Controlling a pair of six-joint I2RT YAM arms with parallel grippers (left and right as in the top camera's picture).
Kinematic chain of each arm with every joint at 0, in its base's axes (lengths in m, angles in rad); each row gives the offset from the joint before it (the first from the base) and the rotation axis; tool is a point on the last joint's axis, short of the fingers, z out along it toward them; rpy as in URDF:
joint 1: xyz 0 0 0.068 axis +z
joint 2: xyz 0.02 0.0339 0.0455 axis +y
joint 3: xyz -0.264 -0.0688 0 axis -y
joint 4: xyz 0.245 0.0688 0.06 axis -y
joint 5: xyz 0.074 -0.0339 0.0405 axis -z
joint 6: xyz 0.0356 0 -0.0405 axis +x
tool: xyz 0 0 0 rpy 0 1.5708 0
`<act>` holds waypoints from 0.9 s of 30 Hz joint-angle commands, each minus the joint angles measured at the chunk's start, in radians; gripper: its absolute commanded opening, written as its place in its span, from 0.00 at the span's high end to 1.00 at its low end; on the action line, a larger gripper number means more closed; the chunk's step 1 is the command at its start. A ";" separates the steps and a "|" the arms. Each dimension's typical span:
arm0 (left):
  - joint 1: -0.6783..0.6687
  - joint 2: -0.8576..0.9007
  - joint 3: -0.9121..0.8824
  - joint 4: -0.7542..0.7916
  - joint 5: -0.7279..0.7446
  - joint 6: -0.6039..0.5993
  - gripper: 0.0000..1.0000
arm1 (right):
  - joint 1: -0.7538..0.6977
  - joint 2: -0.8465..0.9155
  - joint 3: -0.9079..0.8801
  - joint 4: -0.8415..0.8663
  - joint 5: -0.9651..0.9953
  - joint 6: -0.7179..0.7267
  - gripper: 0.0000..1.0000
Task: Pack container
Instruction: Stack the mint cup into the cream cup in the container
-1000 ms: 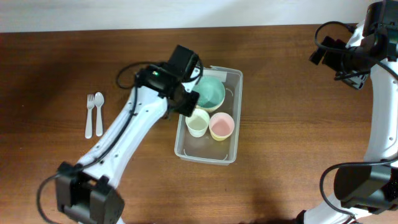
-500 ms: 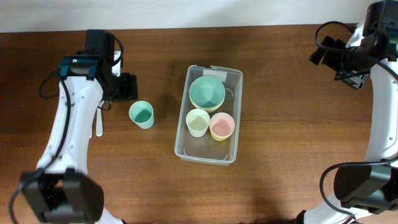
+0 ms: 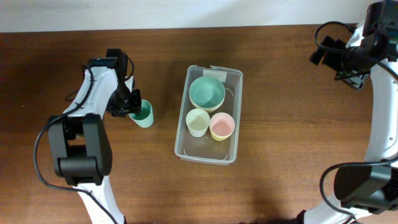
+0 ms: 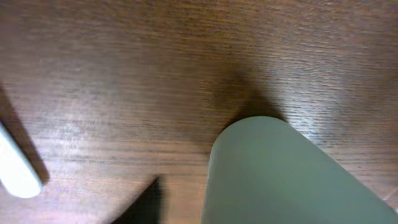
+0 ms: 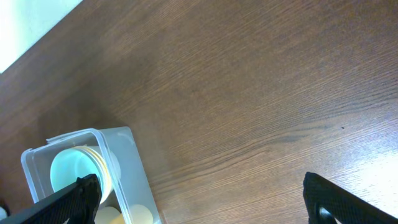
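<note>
Meanwhile the container (image 3: 231, 144) sits where it did a second ago, at the middle of the tabletop (image 3: 286, 155), and its load has not changed: a green bowl (image 3: 207, 93) at the far end, a yellow cup (image 3: 198, 122) and a pink cup (image 3: 221, 126) side by side below it. What has changed is off to its left. The left claw (image 3: 131, 107), which half a second ago stood well clear of the teal cup (image 3: 144, 116), is now right against that cup's left side. The cup itself looks to be on the same spot, upright, apart from the container. This reads as the reach for the next item to pack, with the lift and carry not yet begun. Whether the left claw is clamped on the cup or merely flanking it I cannot tell. The overhead view hides the fingertips behind the wrist, and the left wrist view shows only the cup's pale wall (image 4: 280, 174) filling the lower right and one dark sliver of finger (image 4: 144, 200) beside it. That close view does add a white utensil end (image 4: 15, 168) at the left edge, which the arm covers from above. The right claw (image 5: 200, 186) has not moved from the far right corner; its own camera shows its fingers (image 5: 65, 199) spread wide apart and empty, and catches the container (image 5: 127, 146) from the side, something the overhead cannot give.
</note>
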 commanded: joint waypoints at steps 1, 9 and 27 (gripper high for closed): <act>0.002 0.005 -0.003 0.005 0.017 -0.002 0.99 | 0.003 0.000 0.006 0.000 0.002 -0.003 0.01; -0.024 -0.041 0.261 -0.212 0.103 0.003 0.99 | 0.003 0.000 0.006 0.000 0.002 -0.003 0.01; -0.488 -0.154 0.336 -0.243 -0.020 0.028 0.99 | 0.003 0.000 0.006 0.000 0.002 -0.003 0.01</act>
